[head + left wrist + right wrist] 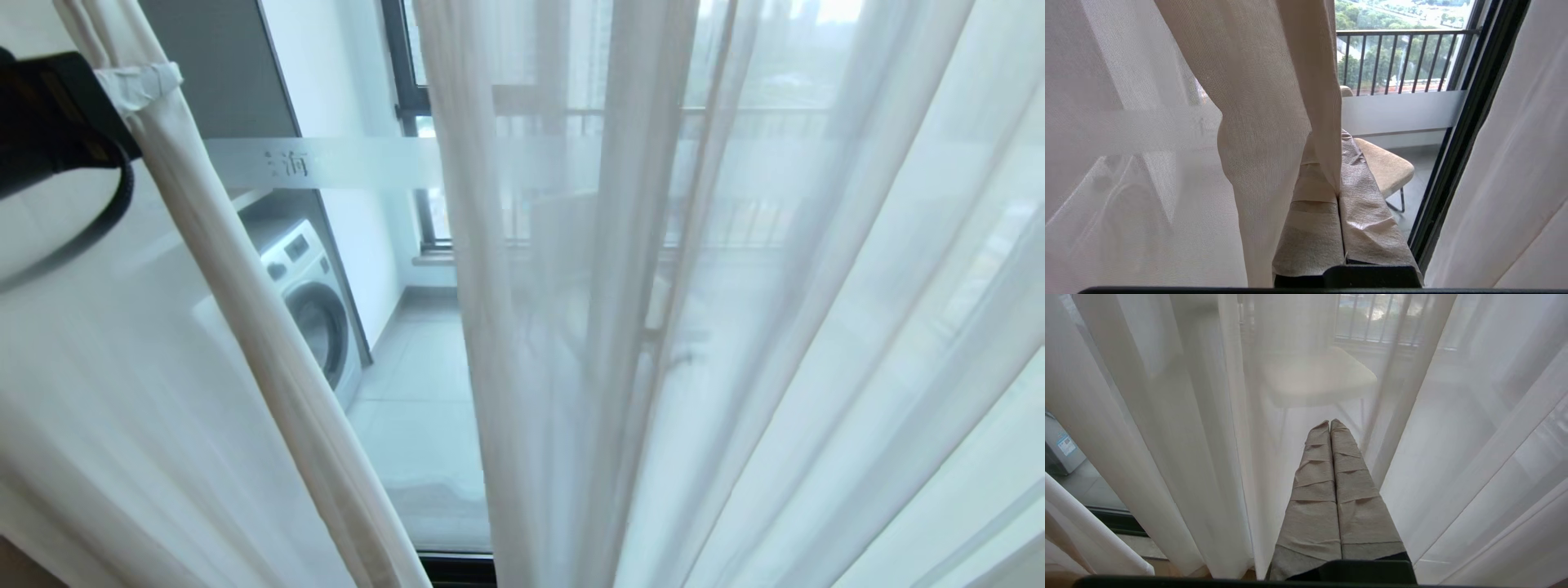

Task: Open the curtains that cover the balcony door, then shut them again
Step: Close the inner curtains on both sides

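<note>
Sheer white cloth is pinched in my left gripper point(1340, 192), whose taped fingers point(1310, 228) are pressed together on the hemmed edge of the left curtain point(245, 310). In the head view that gripper sits at ten o'clock, with the edge running from it down toward six. Between this curtain and the right curtain point(735, 327) a gap stands open, showing the balcony door point(408, 392) glass with its frosted band point(343, 162). Beyond the glass, at about nine o'clock within the gap, stands a washing machine point(314, 306). My right gripper point(1330, 425) is shut and empty, pointing at the right curtain; a chair point(1314, 377) shows dimly through the cloth.
</note>
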Tool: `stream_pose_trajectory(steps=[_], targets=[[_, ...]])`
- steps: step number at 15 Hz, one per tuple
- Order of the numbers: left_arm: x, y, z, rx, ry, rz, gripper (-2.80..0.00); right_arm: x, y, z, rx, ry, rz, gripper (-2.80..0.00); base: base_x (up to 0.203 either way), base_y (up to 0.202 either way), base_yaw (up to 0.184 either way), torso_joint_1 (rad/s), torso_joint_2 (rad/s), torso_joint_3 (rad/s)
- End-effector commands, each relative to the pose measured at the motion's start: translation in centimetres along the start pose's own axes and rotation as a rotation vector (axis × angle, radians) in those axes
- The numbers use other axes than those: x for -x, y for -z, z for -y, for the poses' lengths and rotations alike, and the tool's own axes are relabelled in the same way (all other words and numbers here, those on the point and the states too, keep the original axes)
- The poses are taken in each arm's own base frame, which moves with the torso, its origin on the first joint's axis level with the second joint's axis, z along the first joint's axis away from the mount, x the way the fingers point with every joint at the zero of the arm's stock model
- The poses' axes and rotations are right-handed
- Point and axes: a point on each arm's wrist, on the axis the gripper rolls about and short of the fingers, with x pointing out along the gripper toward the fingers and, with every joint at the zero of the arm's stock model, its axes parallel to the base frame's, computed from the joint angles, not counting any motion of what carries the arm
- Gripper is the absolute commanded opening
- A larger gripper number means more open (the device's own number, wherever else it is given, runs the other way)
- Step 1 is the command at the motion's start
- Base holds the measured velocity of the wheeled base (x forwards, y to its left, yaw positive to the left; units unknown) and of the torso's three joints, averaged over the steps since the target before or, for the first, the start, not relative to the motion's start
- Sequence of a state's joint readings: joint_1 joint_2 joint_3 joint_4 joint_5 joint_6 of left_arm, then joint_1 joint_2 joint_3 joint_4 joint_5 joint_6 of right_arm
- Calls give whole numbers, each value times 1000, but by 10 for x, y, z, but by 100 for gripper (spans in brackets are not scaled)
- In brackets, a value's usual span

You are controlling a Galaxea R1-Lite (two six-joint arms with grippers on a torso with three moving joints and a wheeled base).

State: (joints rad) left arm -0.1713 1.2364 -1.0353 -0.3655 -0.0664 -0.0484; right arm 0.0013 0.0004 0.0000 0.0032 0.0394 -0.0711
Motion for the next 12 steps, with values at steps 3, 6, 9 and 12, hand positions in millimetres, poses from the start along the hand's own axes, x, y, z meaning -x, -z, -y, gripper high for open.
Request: stream_pose_trajectory(steps=[3, 6, 9, 12], targets=[[0, 0, 0, 1, 2, 3, -280, 0, 0, 0, 1, -1, 1, -280, 0, -195, -1, -1, 1, 2], [0, 0, 0, 1, 2, 2, -280, 0, 0, 0, 1, -1, 1, -280, 0, -190, 3, 0, 2, 1], [0, 0, 0, 1, 2, 1, -280, 0, 0, 0, 1, -1, 1, -280, 0, -190, 3, 1, 6, 4], [0, 1, 0, 1, 0, -2, -280, 0, 0, 0, 1, -1, 1, -280, 0, -193, 0, 3, 1, 3]])
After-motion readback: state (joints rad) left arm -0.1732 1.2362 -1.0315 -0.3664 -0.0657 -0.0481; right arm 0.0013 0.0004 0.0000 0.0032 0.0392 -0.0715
